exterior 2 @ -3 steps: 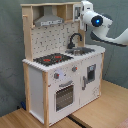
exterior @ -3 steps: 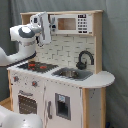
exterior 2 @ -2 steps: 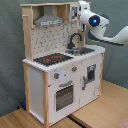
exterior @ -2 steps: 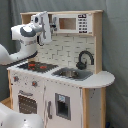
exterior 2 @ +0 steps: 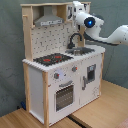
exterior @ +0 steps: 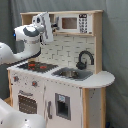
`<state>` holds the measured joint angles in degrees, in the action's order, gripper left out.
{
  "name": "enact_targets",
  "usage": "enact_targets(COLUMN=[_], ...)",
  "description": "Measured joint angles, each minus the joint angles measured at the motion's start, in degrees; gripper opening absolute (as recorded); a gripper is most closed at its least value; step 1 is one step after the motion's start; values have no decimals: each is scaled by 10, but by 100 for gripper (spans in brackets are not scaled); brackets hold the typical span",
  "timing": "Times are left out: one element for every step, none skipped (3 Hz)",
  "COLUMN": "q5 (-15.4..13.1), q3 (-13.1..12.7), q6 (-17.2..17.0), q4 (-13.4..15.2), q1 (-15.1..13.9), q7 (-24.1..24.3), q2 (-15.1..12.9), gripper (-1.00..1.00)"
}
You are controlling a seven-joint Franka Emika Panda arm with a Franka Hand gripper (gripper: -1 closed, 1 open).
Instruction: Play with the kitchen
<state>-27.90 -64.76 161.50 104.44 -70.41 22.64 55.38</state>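
Moving level near the upper cabinets, the hand (exterior 2: 76,7) has stayed by the microwave of the kitchen (exterior: 57,82) on the wooden floor; its grip cannot be told, suggesting cabinet play next.

The kitchen (exterior 2: 60,90) was finished in white and pale wood. Its stovetop (exterior: 34,65) was coloured black with red burners (exterior 2: 49,60). A white brick pattern was shown on the back wall (exterior: 65,50).

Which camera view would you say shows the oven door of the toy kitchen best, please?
The second exterior view shows the oven door best: it is seen at an angle, but with its dark window unobstructed below the knobs. In the first exterior view, the oven door sits low at the first exterior view's left, seen at an angle and partly cut by a blurred white shape.
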Motion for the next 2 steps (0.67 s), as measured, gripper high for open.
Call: enact_targets(q5=[0,0], q3=[0,1], q6=[0,0], q4=[-6,-6], q1=[7,9], q7=[-7,-9], q2=[0,0], gripper=[-100,100])
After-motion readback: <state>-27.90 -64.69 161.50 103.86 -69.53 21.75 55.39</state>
